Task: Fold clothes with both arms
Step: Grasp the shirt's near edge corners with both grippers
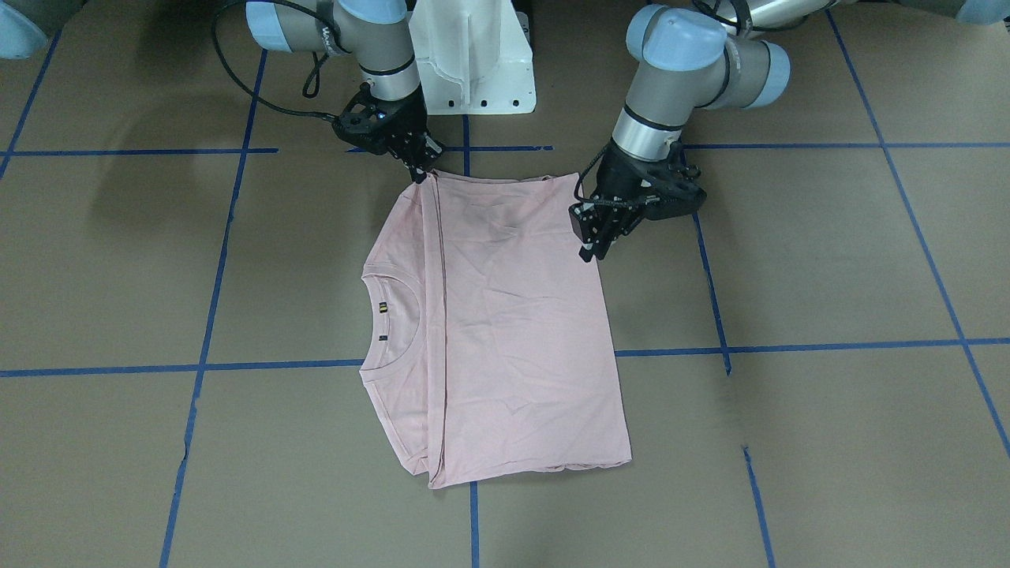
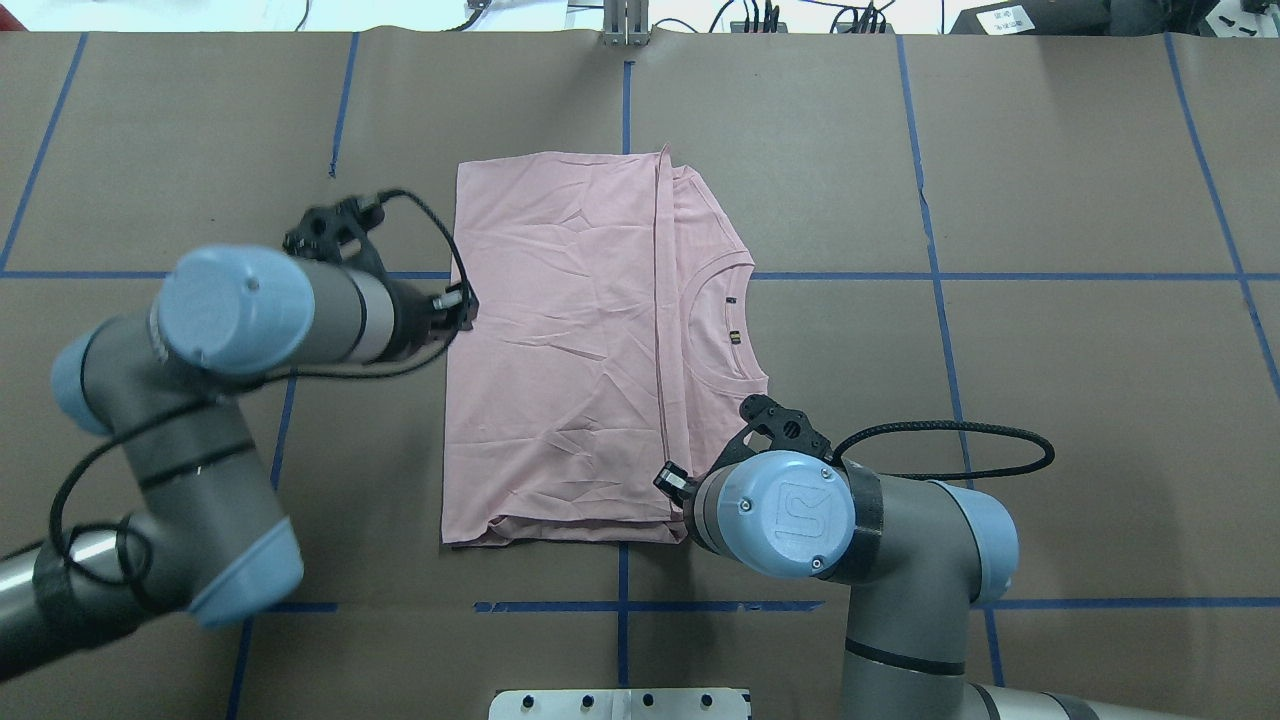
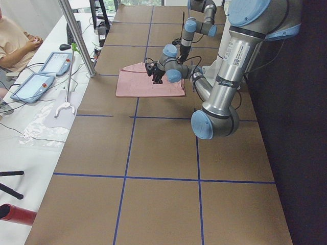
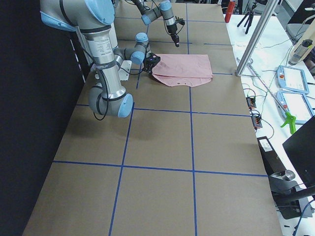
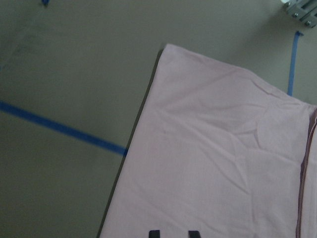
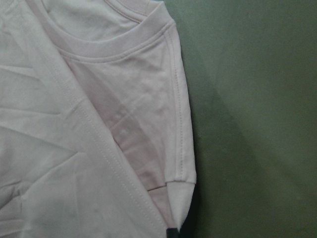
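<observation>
The pale pink T-shirt (image 1: 513, 331) (image 2: 560, 350) lies folded on the brown table, plain side up, with its ribbed collar (image 1: 394, 315) showing. My left gripper (image 1: 593, 246) (image 2: 468, 305) hovers over the shirt's long folded edge. Its dark fingertips (image 5: 154, 233) stand apart, open, with cloth showing between them. My right gripper (image 1: 420, 172) (image 2: 672, 482) is at the shirt's corner nearest the robot, on the collar side. The right wrist view shows that corner (image 6: 179, 198) drawn up into the shut fingertip (image 6: 172, 232).
The white pedestal base (image 1: 473, 55) stands just behind the shirt. Blue tape lines (image 1: 237, 367) grid the table. In the exterior left view a seated person (image 3: 13, 43), tablets (image 3: 30, 87) and a metal post (image 3: 76, 35) sit beyond the table's far edge.
</observation>
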Robot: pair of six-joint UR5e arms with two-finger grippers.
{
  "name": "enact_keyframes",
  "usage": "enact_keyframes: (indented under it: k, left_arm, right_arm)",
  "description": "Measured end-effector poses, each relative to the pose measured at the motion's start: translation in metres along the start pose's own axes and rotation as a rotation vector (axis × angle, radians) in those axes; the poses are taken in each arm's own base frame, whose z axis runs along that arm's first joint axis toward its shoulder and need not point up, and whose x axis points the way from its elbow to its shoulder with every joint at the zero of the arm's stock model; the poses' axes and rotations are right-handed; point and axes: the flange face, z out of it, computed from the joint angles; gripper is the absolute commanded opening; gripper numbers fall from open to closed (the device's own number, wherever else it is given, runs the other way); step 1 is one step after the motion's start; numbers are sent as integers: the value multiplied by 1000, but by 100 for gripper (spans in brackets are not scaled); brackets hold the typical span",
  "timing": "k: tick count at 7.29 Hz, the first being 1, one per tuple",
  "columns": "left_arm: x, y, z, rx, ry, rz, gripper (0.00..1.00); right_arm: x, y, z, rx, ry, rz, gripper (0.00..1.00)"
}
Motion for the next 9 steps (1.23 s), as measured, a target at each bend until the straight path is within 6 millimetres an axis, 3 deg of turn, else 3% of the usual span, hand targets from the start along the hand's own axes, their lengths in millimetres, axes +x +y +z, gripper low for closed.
enact_keyframes:
  k: [2,4,6,9]
  left_arm:
    - [-41,61,7,-31,-50,-38,33]
    - [-62,97,18,-54,-90,-64,47]
    - [-69,115,22,-75,-112,-61,47]
    - [-68,131,15,-94,-149,-52,46]
  right_arm:
    - [6,2,-2,0,11,-3,0]
    - [7,3,-2,-1,13,-4,0]
    - [7,3,-3,-1,13,-4,0]
    - [7,4,-3,-2,13,-4,0]
